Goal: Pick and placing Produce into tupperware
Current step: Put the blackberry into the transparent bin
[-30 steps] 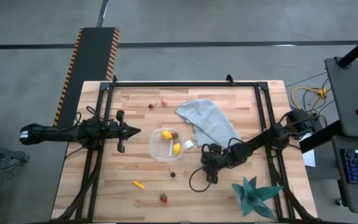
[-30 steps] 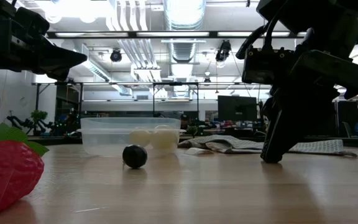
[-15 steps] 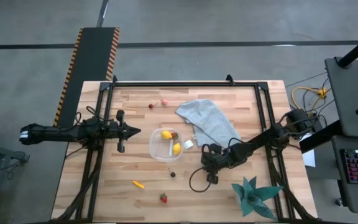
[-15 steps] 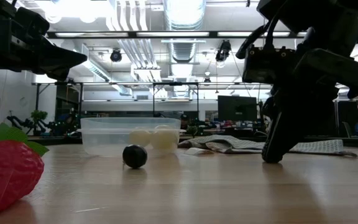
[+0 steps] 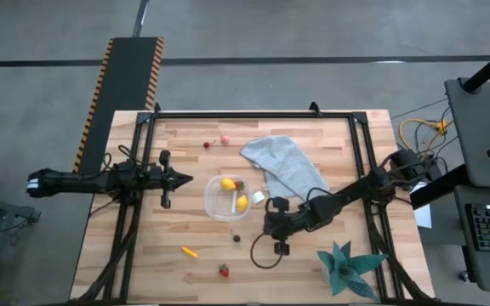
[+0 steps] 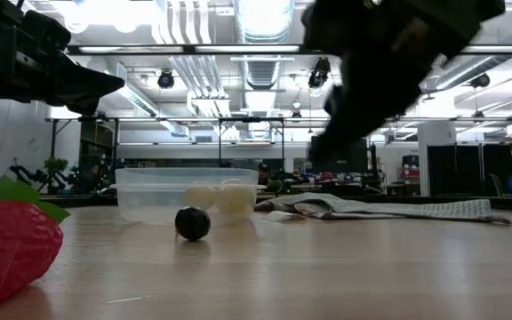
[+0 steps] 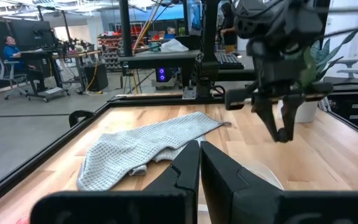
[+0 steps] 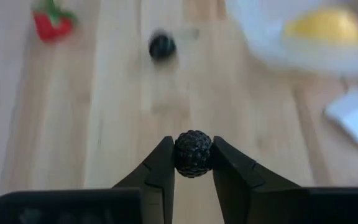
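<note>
the dark berry [image 8: 193,153] sits pinched between my right gripper [image 8: 193,163] fingers, lifted off the wood. the tub [image 5: 226,199] lies just beyond and to one side of me, two lemons [image 5: 228,184] and a red berry already in it. my left arm is nearer it. my left gripper [image 7: 199,163] waits pressed shut at the far side of the tub. another dark ball [image 8: 161,46] lies ahead on the table.

Open-plan robotics lab: exposed ceiling ducts [image 6: 256,40], monitor desks [image 7: 48,59], concrete floor [image 5: 49,34].
</note>
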### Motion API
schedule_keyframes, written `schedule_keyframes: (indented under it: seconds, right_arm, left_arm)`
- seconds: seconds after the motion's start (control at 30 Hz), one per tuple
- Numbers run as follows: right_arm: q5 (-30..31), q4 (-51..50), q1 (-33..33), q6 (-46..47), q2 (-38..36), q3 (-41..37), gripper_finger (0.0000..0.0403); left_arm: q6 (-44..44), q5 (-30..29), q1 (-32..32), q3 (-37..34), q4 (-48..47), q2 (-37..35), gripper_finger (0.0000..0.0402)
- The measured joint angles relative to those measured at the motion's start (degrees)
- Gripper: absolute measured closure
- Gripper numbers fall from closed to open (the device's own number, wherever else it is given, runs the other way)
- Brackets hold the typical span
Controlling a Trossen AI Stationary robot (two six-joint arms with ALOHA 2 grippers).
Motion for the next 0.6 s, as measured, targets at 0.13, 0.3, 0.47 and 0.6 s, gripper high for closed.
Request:
schedule_keyframes:
  seconds: [0.13,0.3,0.47,0.6]
  right_arm:
    - [2.33,0.09,-1.7,-3.35,0.21,3.02,0.0329]
    - [2.93,0.11,-4.97,-8.25,0.81,5.92,0.0329]
    - [2.61,0.17,-8.28,-12.19,2.64,9.08,0.0329]
    - [1.51,0.14,-10.73,-16.03,5.33,11.59,0.0329]
  left_arm:
    - [-0.01,0.0,0.0,0.0,0.0,0.0,0.0402]
    - [0.0,0.01,-0.01,0.0,0.01,0.0,0.0402]
    - [0.0,0.0,-0.02,0.0,0.02,0.0,0.0402]
    - [0.0,0.0,0.0,0.0,0.02,0.0,0.0402]
